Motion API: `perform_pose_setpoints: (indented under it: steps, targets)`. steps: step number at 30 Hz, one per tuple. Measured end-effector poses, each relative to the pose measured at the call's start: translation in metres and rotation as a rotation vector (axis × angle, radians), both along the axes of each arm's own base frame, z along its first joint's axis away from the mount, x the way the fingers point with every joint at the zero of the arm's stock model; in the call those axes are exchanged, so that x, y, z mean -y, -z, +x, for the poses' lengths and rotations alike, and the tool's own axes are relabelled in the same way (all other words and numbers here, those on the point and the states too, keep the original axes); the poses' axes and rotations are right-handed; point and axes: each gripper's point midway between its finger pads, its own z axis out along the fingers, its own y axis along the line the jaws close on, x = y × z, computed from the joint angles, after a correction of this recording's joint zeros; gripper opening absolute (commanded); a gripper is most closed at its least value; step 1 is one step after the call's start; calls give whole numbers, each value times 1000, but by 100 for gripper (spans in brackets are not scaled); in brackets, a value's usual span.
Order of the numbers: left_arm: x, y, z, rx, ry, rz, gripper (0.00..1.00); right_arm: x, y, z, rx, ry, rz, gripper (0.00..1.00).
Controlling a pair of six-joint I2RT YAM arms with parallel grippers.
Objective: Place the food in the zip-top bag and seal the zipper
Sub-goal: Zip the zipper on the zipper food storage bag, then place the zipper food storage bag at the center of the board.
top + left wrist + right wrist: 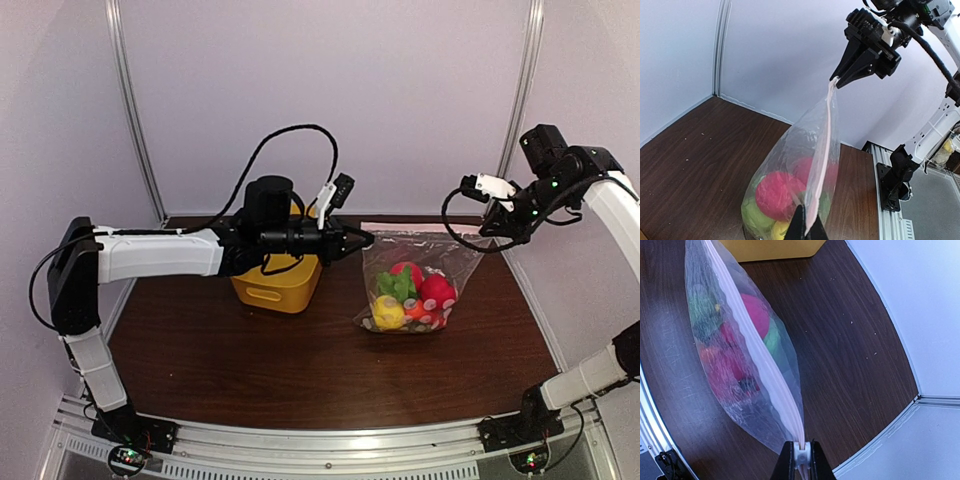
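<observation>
Left jaws were clamped shut on the left end of the zipper [425, 233] [826, 145] [755, 340]. Right jaws were pinched on the right end, with the strip's white end tab between the tips in the right wrist view. The zipper was stretched taut between the two grips, well above the table [250, 360]. In both wrist views its two sides lay together as one flat pale band with a pink line.

The zip-top bag [400, 248] [810, 125] [780, 425] hung below the strip. Its bottom was down at the table, right of centre, but I couldn't tell if it was resting there or just clear.

The food [410, 295] [775, 192] [755, 315] was inside, bunched at the bottom: red, yellow and green round pieces, plus something orange. The yellow basket [275, 285] [770, 247] sat on the table left of the bag, apart from it and partly hidden under the left wrist.
</observation>
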Motion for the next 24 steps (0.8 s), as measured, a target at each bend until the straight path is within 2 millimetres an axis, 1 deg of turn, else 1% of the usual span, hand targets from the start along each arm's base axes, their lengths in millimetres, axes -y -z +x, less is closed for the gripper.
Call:
perform_pose_setpoints:
  steps: [2, 4, 7, 10, 12, 14, 15, 18, 20, 21, 22, 24]
  targets:
    - [1, 2, 2, -4, -2, 0, 0, 1, 0, 0, 0, 2, 0, 0]
    - [6, 4, 11, -7, -5, -3, 0, 2, 0, 2, 1, 12, 1, 0]
    - [18, 1, 38, 2, -32, -17, 0, 7, -2, 14, 11, 51, -4, 0]
    - [32, -10, 80, 28, -73, -48, 0, 7, -12, 46, 62, 95, 11, 0]
    - [36, -18, 103, 49, -98, -62, 0, 6, -21, 69, 107, 119, 29, 0]
    - [35, -26, 119, 75, -119, -69, 0, 4, -27, 84, 140, 132, 45, 0]
    - [33, -29, 124, 83, -127, -67, 0, 3, -29, 89, 153, 135, 52, 0]
    - [31, -36, 125, 106, -118, -77, 0, 1, -32, 89, 177, 133, 71, 0]
    - [32, -33, 120, 101, -98, -75, 0, 0, -29, 79, 184, 121, 84, 1]
    - [32, -26, 116, 91, -86, -67, 0, 0, -25, 73, 183, 116, 88, 1]
    - [32, -16, 112, 75, -73, -58, 0, -1, -17, 61, 180, 102, 96, 1]
    - [29, 16, 102, 19, -48, -33, 0, -2, 1, 41, 150, 77, 103, 2]
